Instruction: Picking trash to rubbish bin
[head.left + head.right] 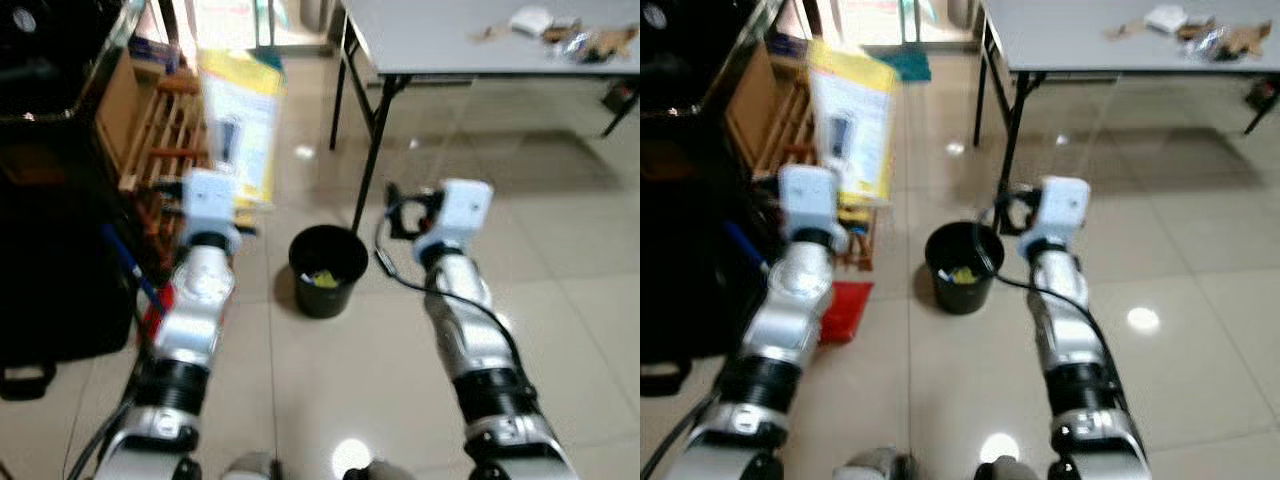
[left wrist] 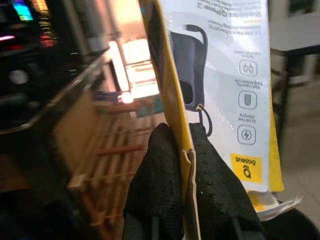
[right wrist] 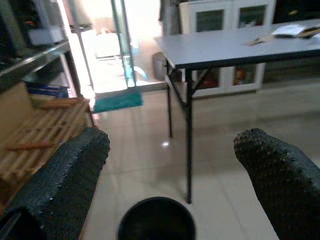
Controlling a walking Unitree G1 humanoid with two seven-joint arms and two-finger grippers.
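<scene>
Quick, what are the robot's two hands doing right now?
Left gripper: shut on the yellow and white package.
Right gripper: open, holding nothing, beside the black bin.

An office or storeroom-like room with a glossy tiled floor [image 1: 560, 260]: a grey folding table [image 1: 450, 45] on black legs, a white glass-fronted cabinet [image 3: 227, 20] behind it, a wooden slatted rack [image 1: 165, 135] (leaning by dark shelving), and a black rubbish bin [image 1: 326, 270].
</scene>
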